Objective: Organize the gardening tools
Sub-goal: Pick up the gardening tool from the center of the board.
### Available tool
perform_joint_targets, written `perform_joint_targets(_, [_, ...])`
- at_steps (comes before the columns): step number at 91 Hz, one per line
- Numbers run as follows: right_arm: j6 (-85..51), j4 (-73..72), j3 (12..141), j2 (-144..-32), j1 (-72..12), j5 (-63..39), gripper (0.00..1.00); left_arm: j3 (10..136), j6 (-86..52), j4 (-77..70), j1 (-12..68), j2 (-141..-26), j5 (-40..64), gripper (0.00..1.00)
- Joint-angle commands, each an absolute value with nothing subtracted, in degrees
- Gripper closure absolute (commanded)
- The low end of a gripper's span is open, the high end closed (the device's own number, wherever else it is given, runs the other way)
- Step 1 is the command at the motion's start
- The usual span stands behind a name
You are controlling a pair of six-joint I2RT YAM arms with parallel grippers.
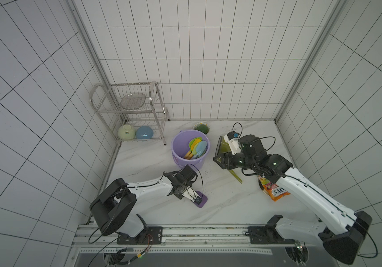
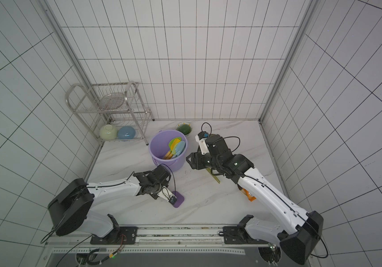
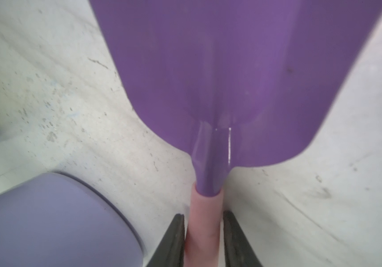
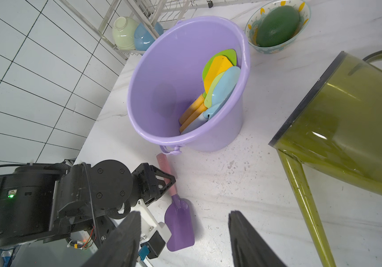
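left arm (image 1: 148, 187) reached low and forward, left gripper (image 3: 203, 213) jaws narrow, grip unclear. right arm (image 1: 300, 185) stretched inward, right gripper (image 4: 185, 212) jaws wide apart, empty.

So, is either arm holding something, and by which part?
Right fingers: open, empty. Left fingers sit on both sides of the pink handle of the purple shovel; whether they grip it cannot be told.

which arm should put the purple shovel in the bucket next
Left. The left gripper straddles the pink handle of the purple shovel, which lies on the table beside the lilac bucket. The right gripper is open and empty, nearer the watering can.
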State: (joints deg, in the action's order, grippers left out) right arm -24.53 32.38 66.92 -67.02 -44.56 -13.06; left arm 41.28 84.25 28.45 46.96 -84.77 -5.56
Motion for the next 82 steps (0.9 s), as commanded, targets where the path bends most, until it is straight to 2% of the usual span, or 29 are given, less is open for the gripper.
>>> perform_joint_targets(1, [-25.1, 31.2, 66.5, -67.0, -43.7, -13.1, 0.37, 40.7, 83.3, 29.5, 47.3, -84.0, -4.9, 0.77])
perform_joint_targets(10, [-25.5, 31.2, 66.5, -66.8, -43.5, -13.0, 0.38, 40.7, 82.0, 30.6, 47.3, -82.8, -4.1, 0.83])
perform_joint_targets(22, [-26.8, 31.0, 66.4, -66.6, -43.5, -12.6, 0.38, 41.2, 79.2, 32.0, 47.3, -80.6, -3.4, 0.85])
perform_joint_targets(52, [-33.7, 29.6, 64.9, -65.7, -43.5, -11.6, 0.38, 46.8, 63.2, 37.5, 46.3, -73.1, 0.5, 0.85])
perform_joint_targets(82, [-40.3, 29.3, 64.8, -64.2, -45.7, -7.7, 0.37, 52.3, 47.8, 38.8, 40.4, -65.5, 3.6, 0.85])
